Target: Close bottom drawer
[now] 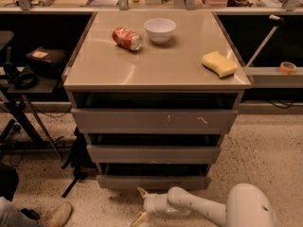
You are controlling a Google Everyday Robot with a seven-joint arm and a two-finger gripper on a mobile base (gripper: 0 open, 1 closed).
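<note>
Hovering low over the speckled floor, the gripper sits in front of the bottom drawer, fingers spread, the upper tip just beside the front panel's lower edge. That drawer juts out only slightly, with a dark slit above it. The worktop carries a white bowl, a tipped can, and a sponge near the right edge.

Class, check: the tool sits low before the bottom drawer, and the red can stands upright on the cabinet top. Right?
No: the camera view shows the red can lying on its side. The tool is low before the bottom drawer.
</note>
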